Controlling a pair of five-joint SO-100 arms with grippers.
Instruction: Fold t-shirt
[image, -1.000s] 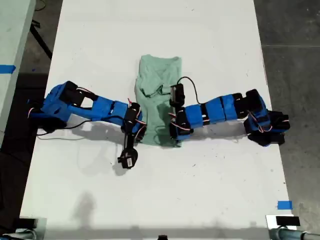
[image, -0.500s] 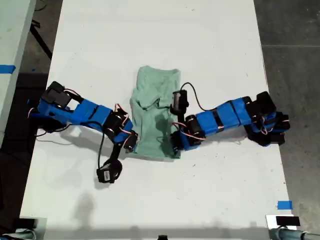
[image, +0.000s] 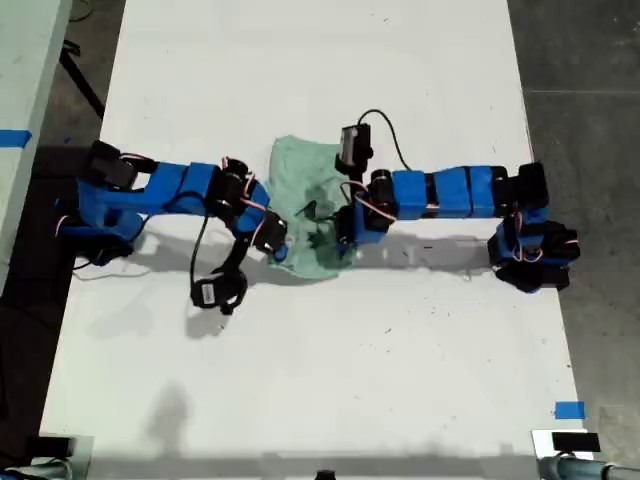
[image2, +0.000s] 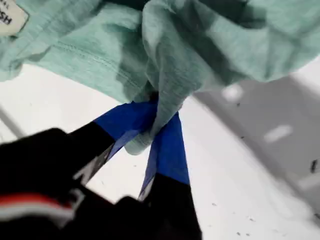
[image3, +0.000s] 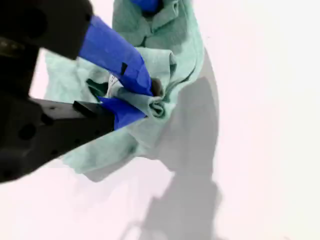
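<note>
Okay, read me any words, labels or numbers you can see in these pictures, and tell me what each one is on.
"SH": the only letters that show, at the cut-off edge of the white tag on the t-shirt; the rest of the word is out of frame in the first wrist view.
Tag in the second wrist view: too blurred to read.
Exterior view: no readable text on the arms, the table or the blue tape.

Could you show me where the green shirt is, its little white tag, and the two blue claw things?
pale mint-green cloth t-shirt (image: 300, 180): exterior view, flat upper part.
small white tag (image2: 10, 17): first wrist view, tag face.
my first gripper (image2: 152, 125): first wrist view, between blue tips.
my second gripper (image3: 145, 100): second wrist view, between blue tips.
</note>
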